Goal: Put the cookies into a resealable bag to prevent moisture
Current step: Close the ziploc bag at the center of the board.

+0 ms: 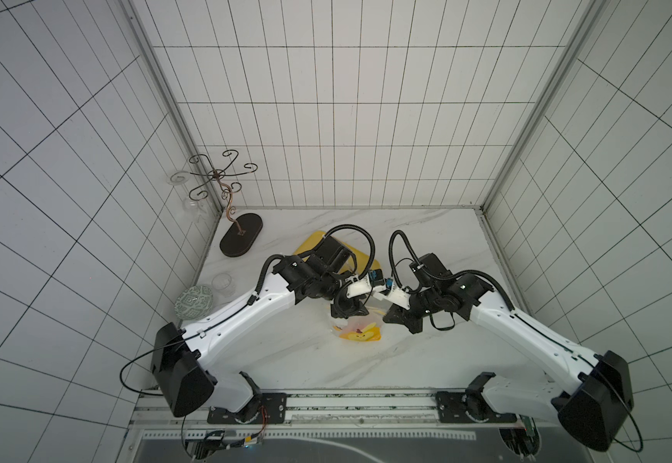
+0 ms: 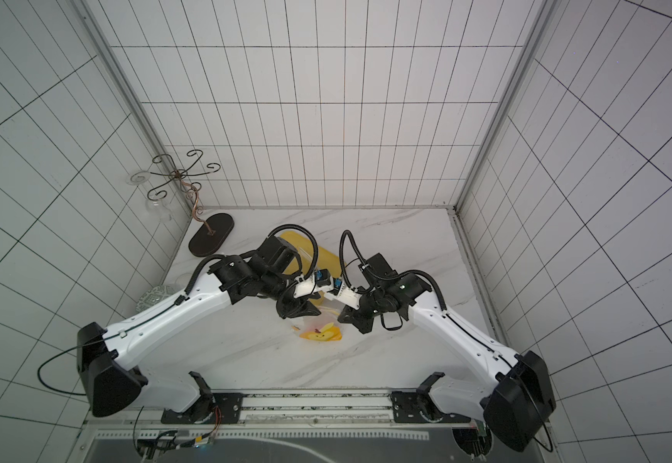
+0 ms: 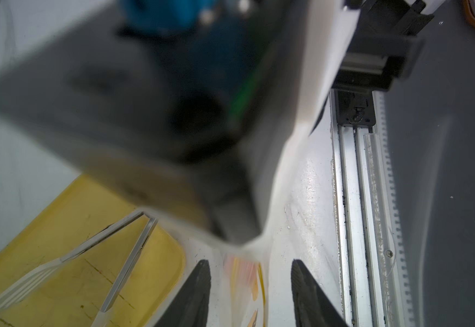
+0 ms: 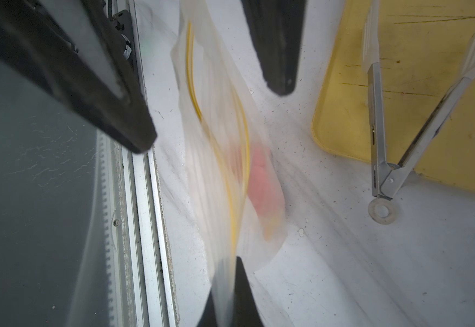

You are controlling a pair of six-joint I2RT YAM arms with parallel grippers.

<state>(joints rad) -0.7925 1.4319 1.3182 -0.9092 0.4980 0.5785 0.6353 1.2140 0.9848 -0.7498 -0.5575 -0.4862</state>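
Right wrist view: your right gripper (image 4: 230, 283) pinches an edge of the resealable bag (image 4: 216, 136).
Your left gripper (image 3: 250, 269) stands spread around it, not gripping; the bag's pink print shows beside the yellow tray (image 4: 344, 85).

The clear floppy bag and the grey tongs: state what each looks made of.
The clear floppy bag looks like thin translucent plastic film: it curves limply and pink shows through. The grey tongs look like brushed metal, with a riveted hinge; their pale slotted tips may be plastic.
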